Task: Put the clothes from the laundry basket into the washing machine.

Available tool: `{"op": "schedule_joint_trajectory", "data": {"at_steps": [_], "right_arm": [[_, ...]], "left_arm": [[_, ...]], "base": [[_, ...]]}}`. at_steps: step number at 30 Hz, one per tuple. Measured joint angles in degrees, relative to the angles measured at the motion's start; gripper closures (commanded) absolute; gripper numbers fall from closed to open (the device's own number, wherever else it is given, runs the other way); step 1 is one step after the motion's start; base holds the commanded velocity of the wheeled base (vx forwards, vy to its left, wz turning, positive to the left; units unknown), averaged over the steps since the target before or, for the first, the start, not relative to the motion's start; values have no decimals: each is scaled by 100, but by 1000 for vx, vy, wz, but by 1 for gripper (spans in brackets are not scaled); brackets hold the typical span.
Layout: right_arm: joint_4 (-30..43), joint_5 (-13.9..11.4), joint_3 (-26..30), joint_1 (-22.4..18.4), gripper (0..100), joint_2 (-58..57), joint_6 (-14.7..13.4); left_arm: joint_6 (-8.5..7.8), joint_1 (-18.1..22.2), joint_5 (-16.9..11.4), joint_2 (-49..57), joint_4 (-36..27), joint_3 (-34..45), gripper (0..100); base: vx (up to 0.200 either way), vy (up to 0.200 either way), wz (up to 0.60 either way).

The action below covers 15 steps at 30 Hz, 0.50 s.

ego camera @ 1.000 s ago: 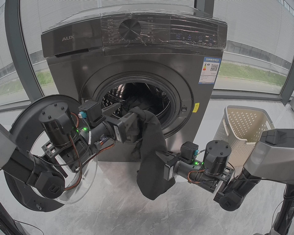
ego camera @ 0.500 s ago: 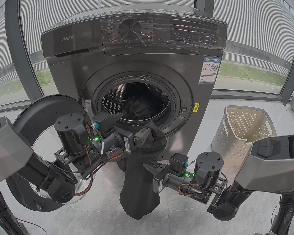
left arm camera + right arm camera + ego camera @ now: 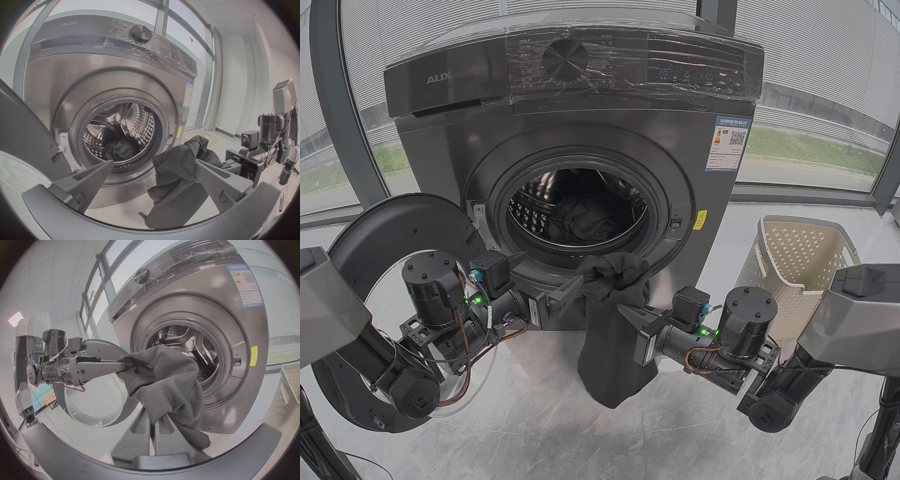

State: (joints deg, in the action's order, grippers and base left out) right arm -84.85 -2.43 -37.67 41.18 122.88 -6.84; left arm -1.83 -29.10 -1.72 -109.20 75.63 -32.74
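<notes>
The dark garment hangs outside the washing machine, its bunched top just below the lower rim of the drum opening. 1 second ago it was up at the mouth. My right gripper is clamped on it. My left gripper has let go, fingers spread wide, 1 tip against the cloth. I judge it must go back up and in.

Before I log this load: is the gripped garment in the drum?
Out. The garment hangs outside the washing machine, clamped by the right gripper.
</notes>
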Motion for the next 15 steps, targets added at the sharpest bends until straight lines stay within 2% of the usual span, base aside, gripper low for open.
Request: {"op": "schedule_joint_trajectory", "data": {"at_steps": [4,15], "right_arm": [[2,27,16,-127,100,-41,-106],[20,11,-33,-784,100,-66,-99]], "left_arm": [[-5,105,-41,-22,57,45,0],[-27,223,-126,-26,251,256,0]], "base": [[0,0,0],[0,0,0]]}}
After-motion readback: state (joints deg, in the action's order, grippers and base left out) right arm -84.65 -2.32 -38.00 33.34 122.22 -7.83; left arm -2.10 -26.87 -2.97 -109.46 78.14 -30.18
